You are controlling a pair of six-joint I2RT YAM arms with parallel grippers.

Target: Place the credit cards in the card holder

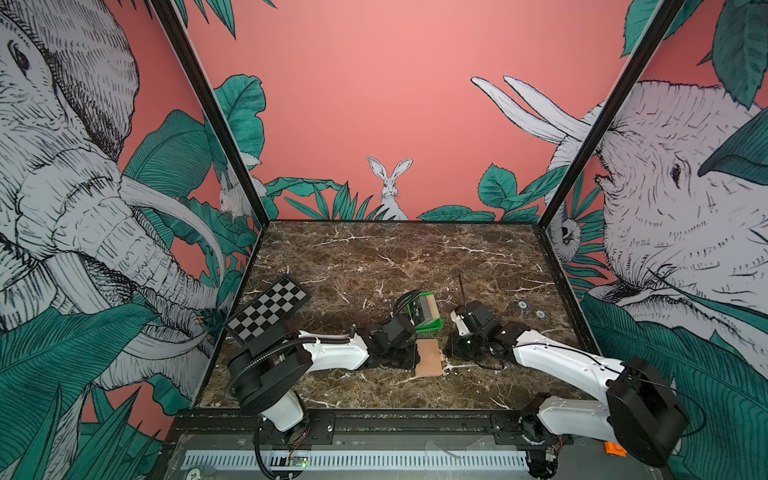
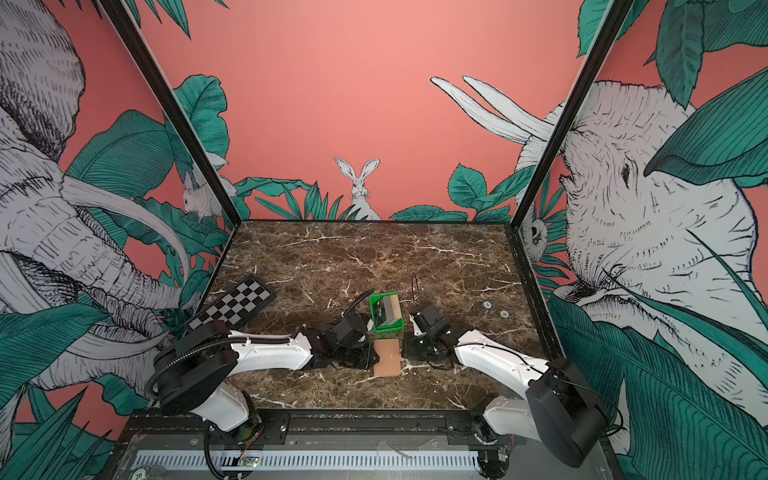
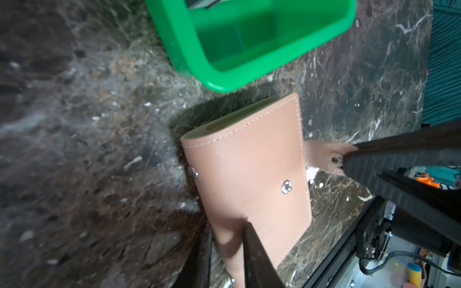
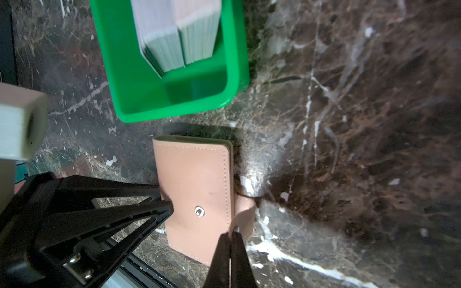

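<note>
Now the table (image 1: 374, 257) is carrying the tray (image 4: 174, 109), with the shut holder (image 4: 197, 179) lying just beside it. Cards (image 4: 162, 37) are standing in the tray. My left pincer (image 4: 166, 199) is squeezing the holder's fold so it is not sliding; my right pincer (image 4: 232, 235) is pinching the strap (image 4: 245, 209) to open it.

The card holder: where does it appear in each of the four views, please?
In a top view: the card holder lies low in the middle of the picture.
In a top view: the same place.
Left wrist: near the middle, snap stud showing.
Right wrist: near the middle too.
Shared landmark: the green tray, just beside it in every view.
</note>
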